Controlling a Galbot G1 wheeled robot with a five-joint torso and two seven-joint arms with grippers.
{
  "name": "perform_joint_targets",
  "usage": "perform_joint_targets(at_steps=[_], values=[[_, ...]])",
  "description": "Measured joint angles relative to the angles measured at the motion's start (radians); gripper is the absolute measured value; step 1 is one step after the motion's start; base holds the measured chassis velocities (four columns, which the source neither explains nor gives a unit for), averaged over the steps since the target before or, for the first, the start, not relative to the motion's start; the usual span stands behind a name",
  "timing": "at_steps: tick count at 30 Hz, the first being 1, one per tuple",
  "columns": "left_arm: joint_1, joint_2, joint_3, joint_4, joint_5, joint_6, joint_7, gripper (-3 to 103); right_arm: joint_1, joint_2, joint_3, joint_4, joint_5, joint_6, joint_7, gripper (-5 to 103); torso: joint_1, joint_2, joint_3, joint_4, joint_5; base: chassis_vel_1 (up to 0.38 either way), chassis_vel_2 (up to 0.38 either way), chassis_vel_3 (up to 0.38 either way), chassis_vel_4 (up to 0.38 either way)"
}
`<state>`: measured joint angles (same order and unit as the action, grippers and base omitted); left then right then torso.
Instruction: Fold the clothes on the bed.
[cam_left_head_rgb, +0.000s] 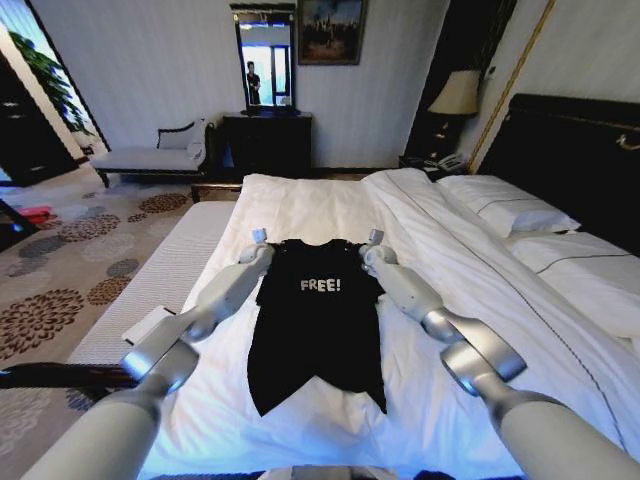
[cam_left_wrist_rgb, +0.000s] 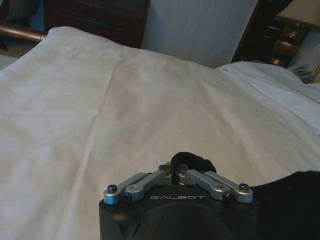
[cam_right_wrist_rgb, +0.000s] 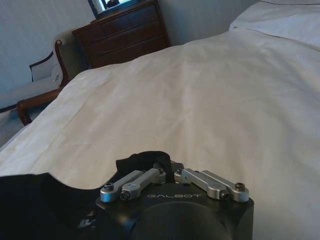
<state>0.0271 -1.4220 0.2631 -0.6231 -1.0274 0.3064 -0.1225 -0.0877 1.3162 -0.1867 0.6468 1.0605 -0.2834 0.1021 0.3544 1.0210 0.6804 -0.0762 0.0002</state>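
Bed (cam_left_head_rgb: 330, 210) with white duvet spans most of the head view; dark headboard (cam_left_head_rgb: 570, 160) on the robot's right, two white pillows (cam_left_head_rgb: 505, 205) lying against it. All positions below are given relative to the bed.

Room beyond the far end of the bed: dark dresser (cam_left_head_rgb: 268, 140) with a mirror above it, pale upholstered bench (cam_left_head_rgb: 150, 155) to its left, unlit lamp (cam_left_head_rgb: 458, 95) in the corner near the headboard. Patterned carpet (cam_left_head_rgb: 70, 260) runs along the bed's left side.

Black T-shirt (cam_left_head_rgb: 315, 330) lies flat on the duvet, roughly mid-bed and toward the near edge, white "FREE!" lettering face up, collar end pointing to the far end of the bed, hem nearest the robot. The lower part flares out into two uneven points.

Both arms reach out over the bed to the shirt's far end.

Left gripper (cam_left_head_rgb: 259, 238) sits at the shirt's left shoulder. Left wrist view: linkage bars folded inward, jaws closed together, a small bunch of black fabric pinched between them (cam_left_wrist_rgb: 189, 161); the rest of the shirt shows as a dark patch beside the gripper body, resting on the duvet.

Right gripper (cam_left_head_rgb: 375, 239) sits at the shirt's right shoulder. Right wrist view: same folded linkage, jaws closed on a fold of black cloth (cam_right_wrist_rgb: 145, 159); the shirt trails off to one side over the duvet.
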Motion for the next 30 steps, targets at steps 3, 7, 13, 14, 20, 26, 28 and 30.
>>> perform_joint_targets(at_steps=[3,7,13,14,20,26,28,30], values=[[-0.029,-0.027,-0.005,0.063,0.017,-0.010,0.022,1,0.007,0.013,0.010,-0.016,-0.008,0.004,0.000,2,0.000,0.000,0.000,0.0004,0.0000,0.000,0.000,0.000,0.000],[-0.047,-0.049,-0.016,0.114,0.039,-0.019,0.040,1,0.021,0.030,0.022,-0.050,-0.022,0.016,0.000,2,0.000,0.000,0.000,0.0010,-0.0003,0.000,0.000,0.000,0.000],[-0.060,-0.069,-0.084,0.193,0.100,-0.038,0.065,1,0.040,0.058,0.049,-0.113,-0.054,0.067,-0.008,2,0.000,0.000,0.000,0.0008,-0.0003,0.000,0.000,0.000,0.000],[-0.060,-0.072,-0.108,0.204,0.115,-0.043,0.071,1,0.039,0.064,0.054,-0.123,-0.066,0.084,-0.012,2,0.000,0.000,0.000,0.0009,-0.0002,0.000,0.000,0.000,0.000],[-0.046,-0.089,-0.167,0.220,0.170,-0.061,0.084,1,0.032,0.083,0.095,-0.162,-0.095,0.132,-0.028,2,0.000,0.000,0.000,0.0007,-0.0003,0.000,0.000,0.000,0.000],[-0.033,-0.099,-0.194,0.231,0.202,-0.064,0.084,1,0.026,0.097,0.114,-0.182,-0.121,0.144,-0.042,2,0.000,0.000,0.000,0.0005,-0.0002,0.000,0.000,0.000,0.000],[-0.032,-0.099,-0.199,0.233,0.206,-0.064,0.084,1,0.027,0.100,0.117,-0.188,-0.126,0.144,-0.045,2,0.000,0.000,0.000,0.0007,-0.0002,0.000,0.000,0.000,0.000],[-0.029,-0.099,-0.207,0.236,0.210,-0.064,0.082,1,0.028,0.103,0.120,-0.194,-0.133,0.142,-0.053,2,0.000,0.000,0.000,0.0011,-0.0003,0.000,0.000,0.000,0.000]])
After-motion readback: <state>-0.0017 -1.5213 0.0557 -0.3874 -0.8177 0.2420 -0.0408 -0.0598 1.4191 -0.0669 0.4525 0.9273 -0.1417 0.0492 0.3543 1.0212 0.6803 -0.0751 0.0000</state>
